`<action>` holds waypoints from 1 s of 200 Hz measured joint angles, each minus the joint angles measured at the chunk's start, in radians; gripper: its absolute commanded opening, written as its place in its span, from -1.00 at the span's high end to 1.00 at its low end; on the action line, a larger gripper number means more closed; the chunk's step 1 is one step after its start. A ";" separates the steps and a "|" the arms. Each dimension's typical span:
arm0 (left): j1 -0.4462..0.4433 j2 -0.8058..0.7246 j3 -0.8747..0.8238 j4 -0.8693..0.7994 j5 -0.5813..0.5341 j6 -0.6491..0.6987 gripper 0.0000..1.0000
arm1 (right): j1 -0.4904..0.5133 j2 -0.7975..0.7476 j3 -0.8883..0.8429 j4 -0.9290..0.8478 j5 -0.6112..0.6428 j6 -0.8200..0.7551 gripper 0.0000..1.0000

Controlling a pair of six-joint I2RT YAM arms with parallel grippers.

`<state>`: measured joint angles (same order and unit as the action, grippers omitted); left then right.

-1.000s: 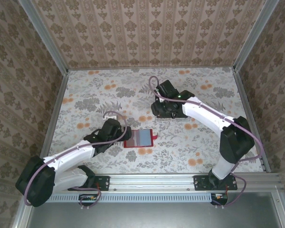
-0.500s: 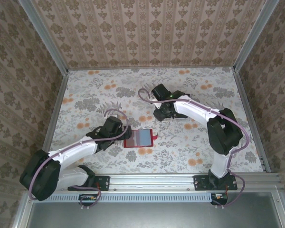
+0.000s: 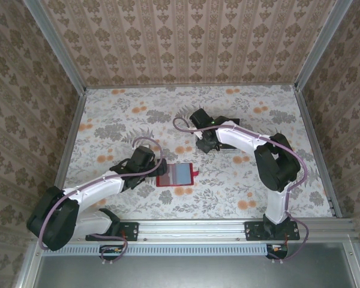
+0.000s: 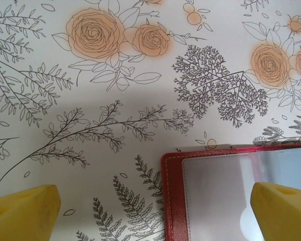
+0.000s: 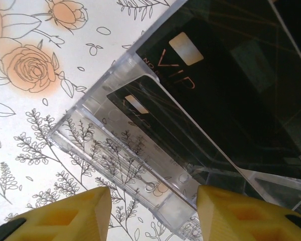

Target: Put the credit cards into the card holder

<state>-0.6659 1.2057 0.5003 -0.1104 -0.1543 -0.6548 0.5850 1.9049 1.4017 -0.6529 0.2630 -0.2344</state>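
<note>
Credit cards show VIP lettering in the right-wrist view.

Looking down from high above the card holder; left wrist close over its corner; right wrist close, down, beyond its right

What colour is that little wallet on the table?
Red, with pale stitching around a shiny grey inner panel; the card holder shows best in the left wrist view.

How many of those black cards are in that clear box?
2 show in the tray: the VIP card, and a second card in the slot in front of it. More may be hidden behind them.
</note>
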 measured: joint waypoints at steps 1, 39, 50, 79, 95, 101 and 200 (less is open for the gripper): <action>0.000 0.000 0.000 0.000 0.000 0.000 -1.00 | 0.000 0.000 0.000 0.000 0.001 0.000 0.04; 0.000 0.006 0.000 0.011 0.002 0.000 -1.00 | 0.000 0.021 0.000 0.001 0.022 -0.017 0.23; 0.000 0.006 0.000 0.011 0.002 0.000 -1.00 | 0.000 0.024 0.000 0.001 0.023 -0.023 0.32; 0.000 0.006 0.000 0.014 0.003 0.000 -1.00 | 0.005 0.025 0.000 0.000 0.026 -0.026 0.52; 0.000 0.006 0.000 0.014 0.003 -0.001 -1.00 | 0.011 0.025 0.000 -0.002 0.026 -0.023 0.61; 0.000 0.006 0.000 0.014 0.005 -0.001 -1.00 | 0.013 0.025 0.000 -0.003 0.027 -0.024 0.64; 0.000 0.005 0.000 0.014 0.013 -0.007 -1.00 | 0.051 0.055 0.051 -0.022 0.029 0.029 0.72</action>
<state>-0.6659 1.2106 0.5003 -0.0963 -0.1410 -0.6621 0.6365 1.9598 1.4525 -0.6746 0.2920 -0.2050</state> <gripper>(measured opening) 0.997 0.142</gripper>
